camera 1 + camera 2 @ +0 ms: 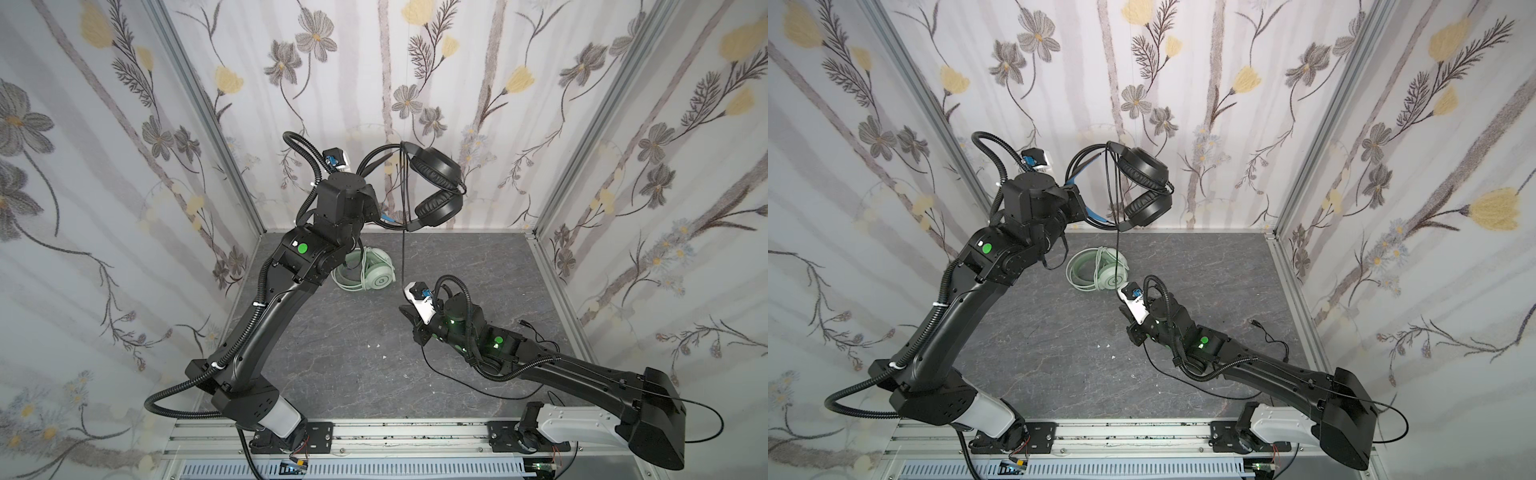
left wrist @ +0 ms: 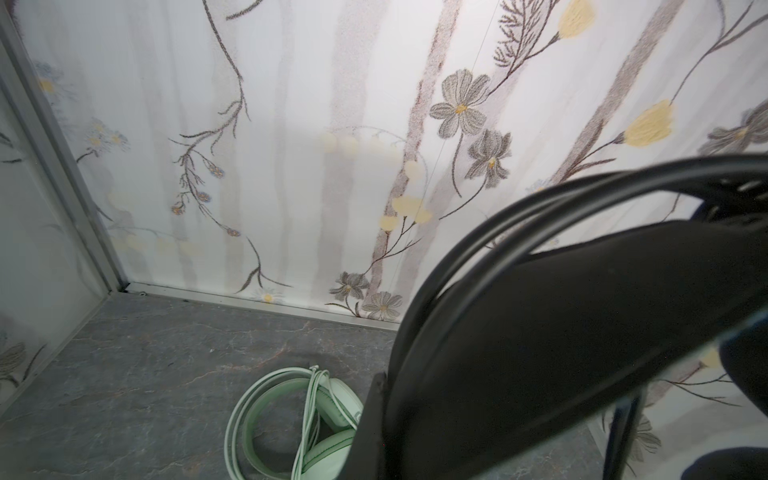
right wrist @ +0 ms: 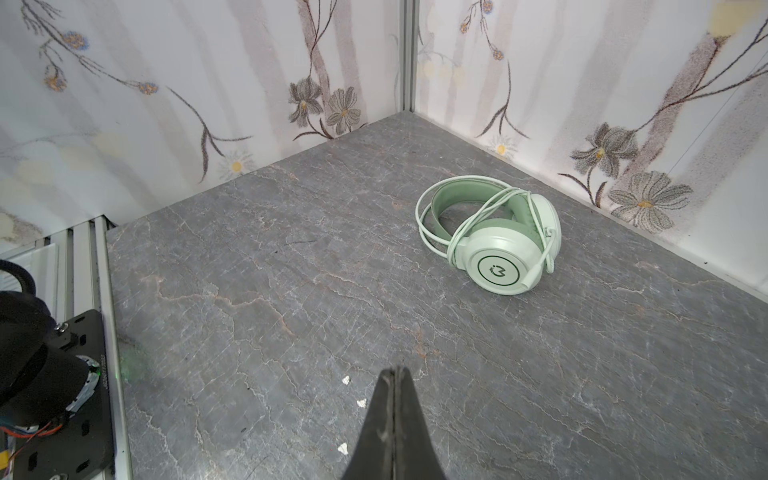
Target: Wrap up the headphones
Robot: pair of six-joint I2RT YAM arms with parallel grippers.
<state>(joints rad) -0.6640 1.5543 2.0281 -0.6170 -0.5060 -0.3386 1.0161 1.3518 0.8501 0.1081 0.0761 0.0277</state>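
Note:
The black headphones (image 1: 436, 174) (image 1: 1144, 170) hang in the air near the back wall, ear cups to the right. My left gripper (image 1: 376, 210) (image 1: 1079, 205) is shut on their headband (image 2: 540, 332), which fills the left wrist view beside one finger (image 2: 368, 428). Their thin black cable (image 1: 404, 257) (image 1: 1116, 262) drops straight down and vanishes behind my right wrist. My right gripper (image 1: 417, 336) (image 1: 1134, 336) (image 3: 395, 370) is shut low over the table, fingertips pressed together with no cable showing between them. The mint green headphones (image 1: 374, 270) (image 1: 1104, 270) (image 2: 291, 415) (image 3: 498, 249) lie on the table with their cable wound around them.
The black cable's loose end (image 1: 498, 392) trails across the grey table (image 1: 332, 374) under the right arm, with its plug (image 1: 521, 322) near the right wall. Small white specks (image 3: 345, 378) lie by the right fingertips. Floral walls close in the left, back and right sides.

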